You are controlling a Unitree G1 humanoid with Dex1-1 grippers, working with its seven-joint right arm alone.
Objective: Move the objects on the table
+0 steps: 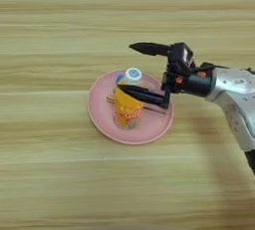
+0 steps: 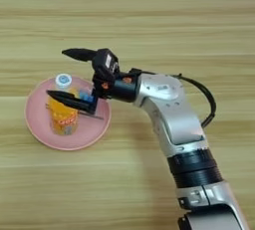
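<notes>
Round pink plate (image 1: 102,117), orange-juice bottle (image 1: 127,108) on it.

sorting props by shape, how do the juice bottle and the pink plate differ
The juice bottle is orange with a white cap; the pink plate is plain pink. The bottle is narrow and has height; the plate is wide, round and flat. The bottle rests on the plate, which rests on the table.

We see a pink plate (image 1: 102,117), an orange bottle (image 1: 127,108) with white cap (image 1: 133,74), a black tool (image 1: 133,69), and a light-brown streaked bench (image 1: 50,25).
</notes>
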